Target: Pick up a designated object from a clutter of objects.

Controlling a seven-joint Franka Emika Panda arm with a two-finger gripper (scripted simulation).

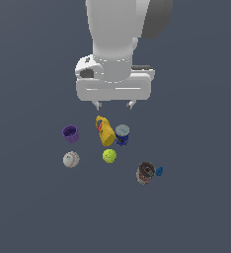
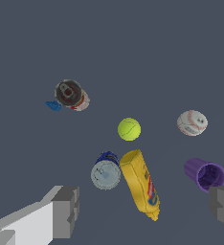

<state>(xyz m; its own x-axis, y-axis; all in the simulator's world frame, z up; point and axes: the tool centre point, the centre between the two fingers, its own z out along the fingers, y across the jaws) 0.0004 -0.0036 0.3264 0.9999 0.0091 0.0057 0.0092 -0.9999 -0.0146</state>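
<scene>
**Exterior view: gripper hangs off-target above the clutter**

The gripper (image 1: pixel 114 105), jaws apart and empty, hovers over the yellow bottle (image 1: pixel 104 131). The purple cup (image 1: pixel 70 133) stands apart toward the exterior view's left, near the baseball (image 1: pixel 71 159). Descending here risks grabbing the bottle instead.

We are looking at a simulated test scene, not a lived-in room: a flat, featureless slate-grey floor (image 1: pixel 33 207) fills both views, with no walls, furniture or fixtures. The white robot arm (image 1: pixel 118 34) and scattered props, among them a yellow bottle (image 1: pixel 104 130), a baseball (image 1: pixel 71 159) and a tennis ball (image 1: pixel 109 156), carry the smooth, evenly lit look of a render. It is probably a bare manipulation benchmark, though the coarse rendering shows us little else.
</scene>
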